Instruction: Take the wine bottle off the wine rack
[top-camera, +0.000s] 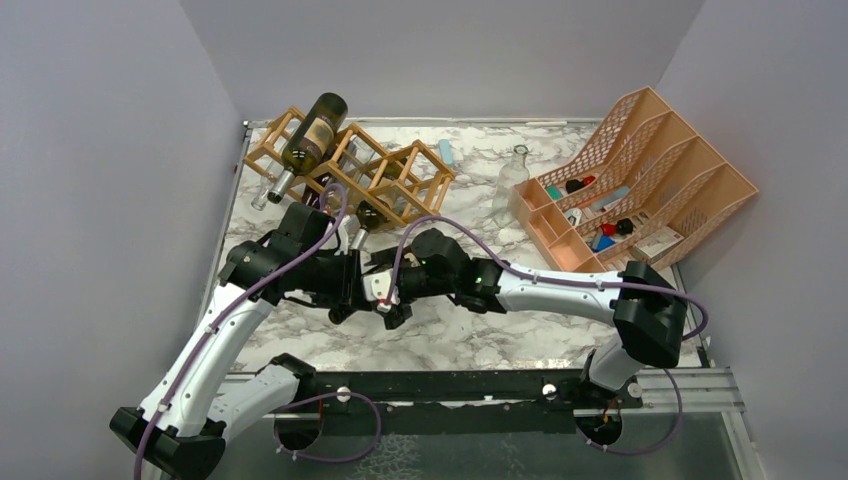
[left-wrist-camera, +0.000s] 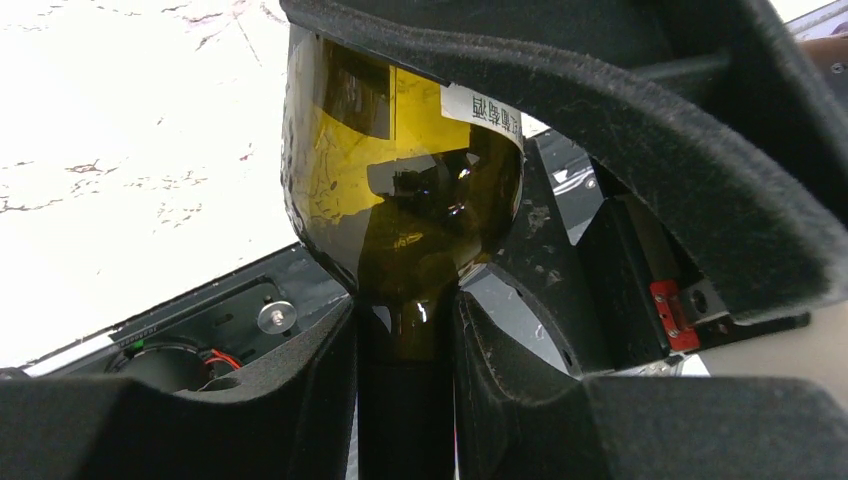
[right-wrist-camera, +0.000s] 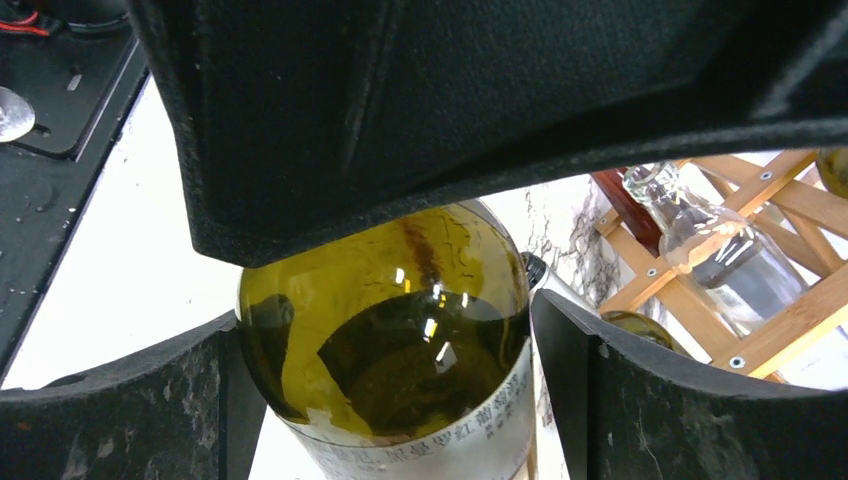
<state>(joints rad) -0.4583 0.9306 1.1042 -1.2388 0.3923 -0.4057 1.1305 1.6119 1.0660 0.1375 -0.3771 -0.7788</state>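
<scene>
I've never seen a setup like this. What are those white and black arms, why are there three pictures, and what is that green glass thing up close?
Those are two robot arms bolted to a marble-patterned table. One picture looks down from above. The other two come from small cameras on each wrist, so you see each arm's own black padded fingers.

On the table stand a wooden wine rack with bottles in it, a clear glass bottle and a peach mesh file organizer.

The green glass is a wine bottle. The left gripper is shut on its neck. The right gripper stands wide around its body; whether its pads press the glass, I cannot tell.
</scene>
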